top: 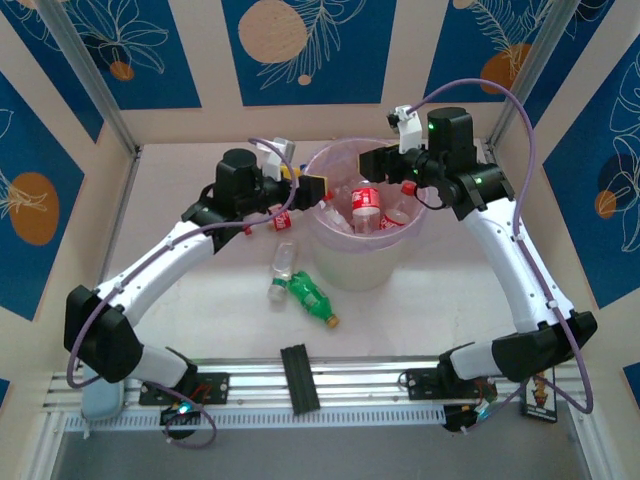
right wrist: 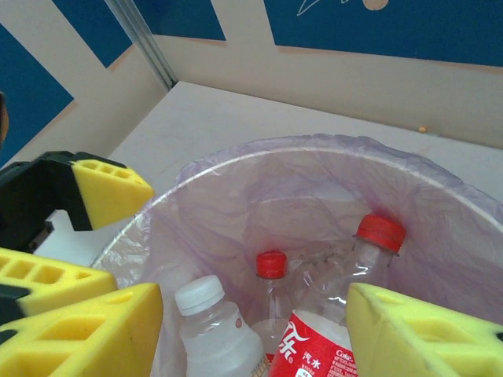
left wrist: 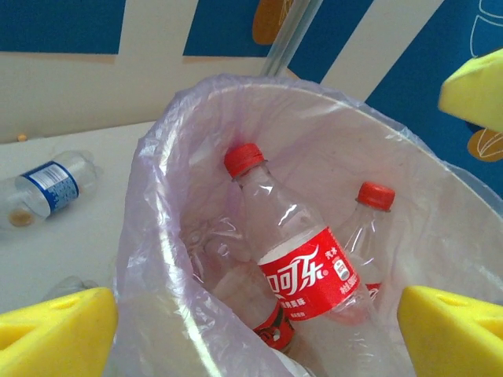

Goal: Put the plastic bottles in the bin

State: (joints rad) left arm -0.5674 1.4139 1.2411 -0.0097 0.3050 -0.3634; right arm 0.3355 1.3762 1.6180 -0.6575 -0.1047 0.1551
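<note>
We judged it about half done. Several bottles (left wrist: pixel 302 275) lay inside the bin (top: pixel 350 272). In front of the bin a clear bottle (top: pixel 283 262) and a green bottle (top: pixel 312 298) lay on the desk (top: pixel 420 320), with a red-label bottle (top: pixel 277 220) left of it, none yet binned. The left tool (left wrist: pixel 259 314) and the right tool (right wrist: pixel 251 310) hung over the bin, both released and empty. The desk was pale and the wall panels (top: pixel 100 50) blue with a leaf print.

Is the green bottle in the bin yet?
No, the green bottle lies on the table on the near side of the bin.
</note>
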